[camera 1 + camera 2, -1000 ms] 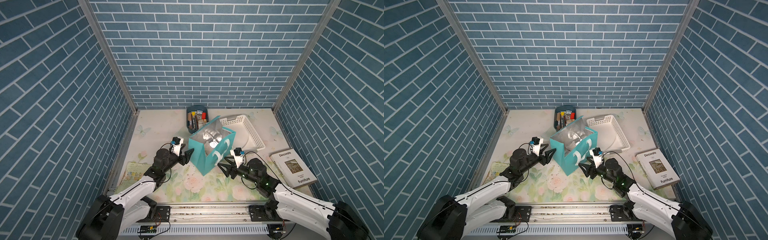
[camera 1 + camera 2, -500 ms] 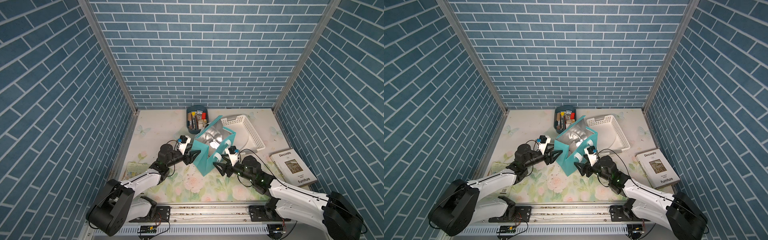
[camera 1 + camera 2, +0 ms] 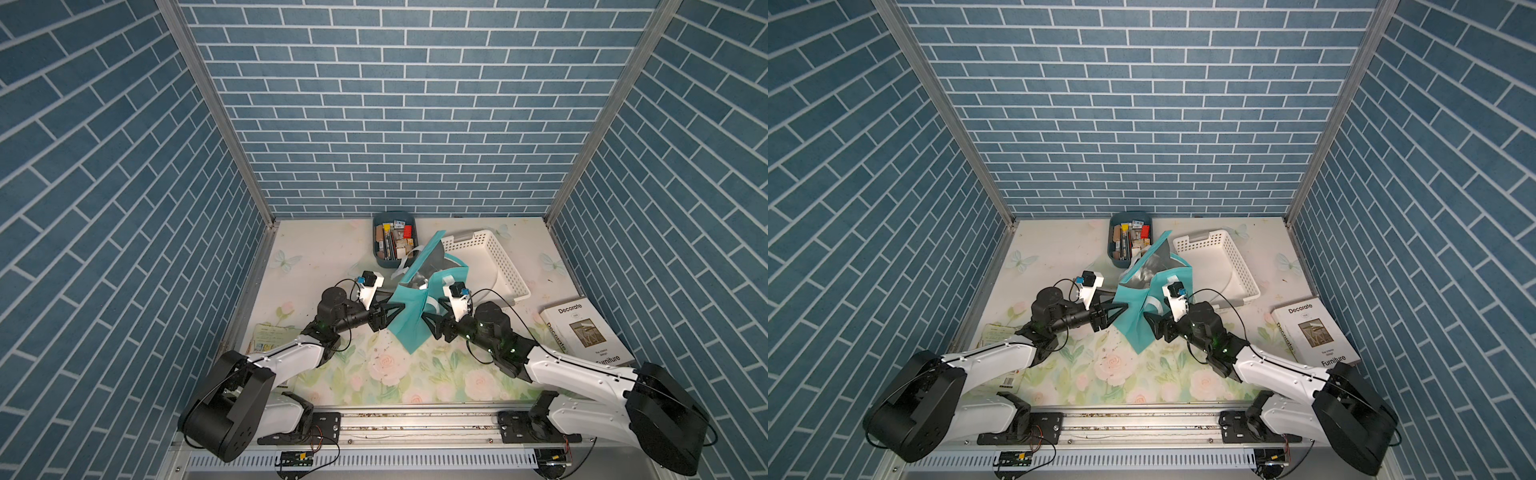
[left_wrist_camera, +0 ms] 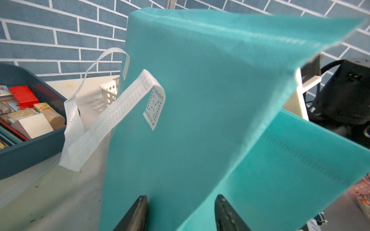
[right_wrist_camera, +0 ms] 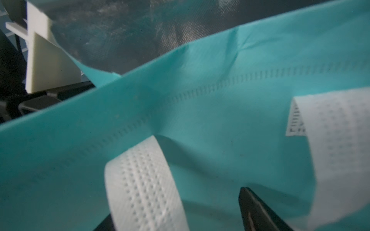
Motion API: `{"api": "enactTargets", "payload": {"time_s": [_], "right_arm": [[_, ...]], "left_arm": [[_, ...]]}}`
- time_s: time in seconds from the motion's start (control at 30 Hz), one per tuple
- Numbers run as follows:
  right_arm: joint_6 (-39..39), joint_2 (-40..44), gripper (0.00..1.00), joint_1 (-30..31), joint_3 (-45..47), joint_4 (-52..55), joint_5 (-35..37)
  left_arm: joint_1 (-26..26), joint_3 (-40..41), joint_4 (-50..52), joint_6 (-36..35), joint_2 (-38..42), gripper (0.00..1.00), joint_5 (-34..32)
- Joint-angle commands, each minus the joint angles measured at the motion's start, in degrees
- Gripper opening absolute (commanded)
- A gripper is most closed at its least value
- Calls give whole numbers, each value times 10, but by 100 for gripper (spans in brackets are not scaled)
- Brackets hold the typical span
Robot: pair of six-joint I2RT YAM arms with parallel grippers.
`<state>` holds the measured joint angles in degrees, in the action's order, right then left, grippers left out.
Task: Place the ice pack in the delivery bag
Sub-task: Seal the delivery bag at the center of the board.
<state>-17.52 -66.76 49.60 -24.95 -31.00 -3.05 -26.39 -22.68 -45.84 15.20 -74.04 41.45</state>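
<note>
Your left gripper [image 3: 395,318] is spread, straddling a side fold of the delivery bag [image 3: 409,332]. The right gripper [image 3: 429,326] is spread too, with a white strap handle [image 5: 144,186] between its jaws. The bag stands mid-table between your arms, near the blue bin [image 3: 380,257] and the white basket [image 3: 505,266] (I cannot pick out the ice pack). Close on teal fabric, not the strap, and part the mouth evenly so the bag doesn't tip.

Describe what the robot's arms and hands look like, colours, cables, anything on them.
The left arm and right arm have white shells, round black joint housings and thin black cables looping near the wrists. Each wrist carries a white camera mount topped with a small blue piece. The left hand and right hand are black with tapered, triangular fingers. Green lights glow on the right arm.
</note>
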Motion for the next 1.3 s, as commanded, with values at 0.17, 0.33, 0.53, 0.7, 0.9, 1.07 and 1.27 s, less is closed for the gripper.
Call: {"api": "enactTargets", "payload": {"time_s": [0.17,0.33,0.53,0.7,0.9,1.07,1.27], "right_arm": [[3,-36,79,3,-28,-73,-9],[2,-52,79,3,-30,-93,-9],[4,-63,76,4,-39,-110,-9],[6,-75,69,3,-51,-113,-9],[6,-84,60,3,-60,-123,-22],[3,-93,55,3,-63,-129,-34],[-2,-93,51,3,-66,-132,-36]], "left_arm": [[-37,28,-1,28,33,56,-25],[-52,34,20,28,59,60,-40],[-65,42,40,29,85,59,-46],[-72,61,50,29,119,59,-53],[-84,72,48,28,148,60,-70],[-93,62,37,29,134,62,-88],[-108,36,49,27,121,59,-124]]}}
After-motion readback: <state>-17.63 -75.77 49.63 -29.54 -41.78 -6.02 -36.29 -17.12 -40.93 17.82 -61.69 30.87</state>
